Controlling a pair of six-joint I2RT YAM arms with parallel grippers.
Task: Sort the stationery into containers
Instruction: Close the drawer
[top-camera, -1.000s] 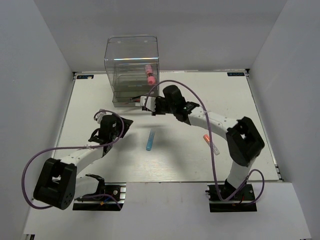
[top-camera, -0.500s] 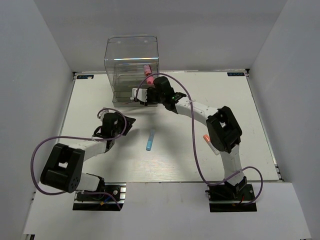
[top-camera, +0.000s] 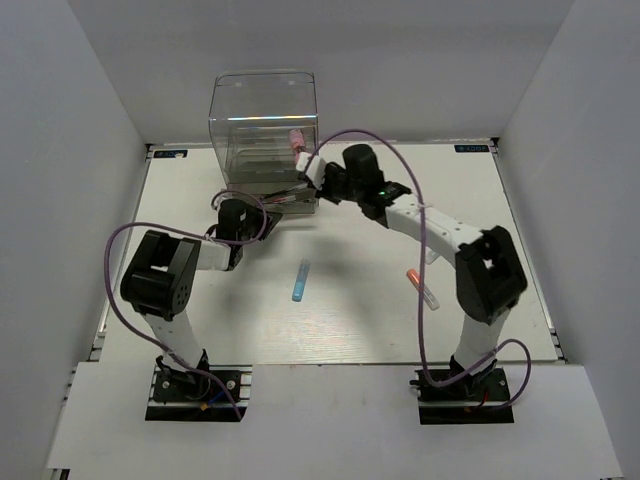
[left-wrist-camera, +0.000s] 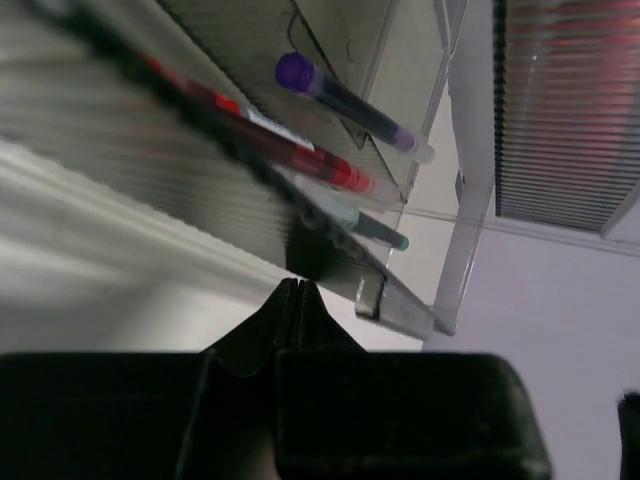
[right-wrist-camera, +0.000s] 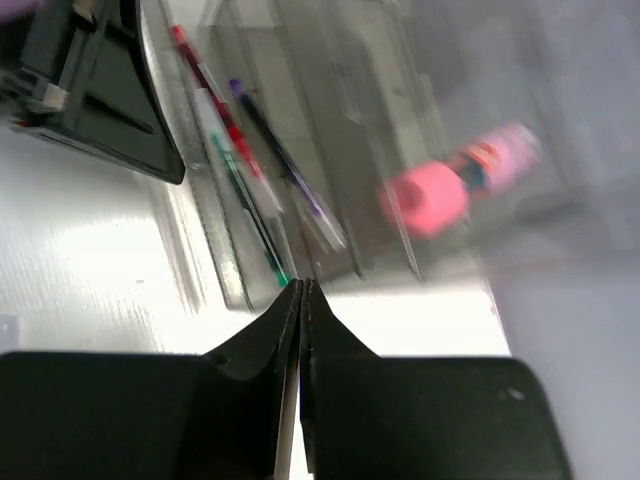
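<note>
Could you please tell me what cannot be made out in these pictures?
1. Pink tube: right wrist view, blurred, so its label is unreadable.
2. Box drawers: top view, contents too small and partly under the right arm.
3. Red pen: left wrist view, its far end smears behind the ribbed drawer wall.
4. Left gripper: whether it touches the drawer, since its own dark body blocks that.

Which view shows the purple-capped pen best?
Left wrist. There the purple-capped pen is close and sharp, cap to tip, lying next to the red pen. The right wrist view shows it thin and blurred. In the top external view it is too small to make out.
</note>
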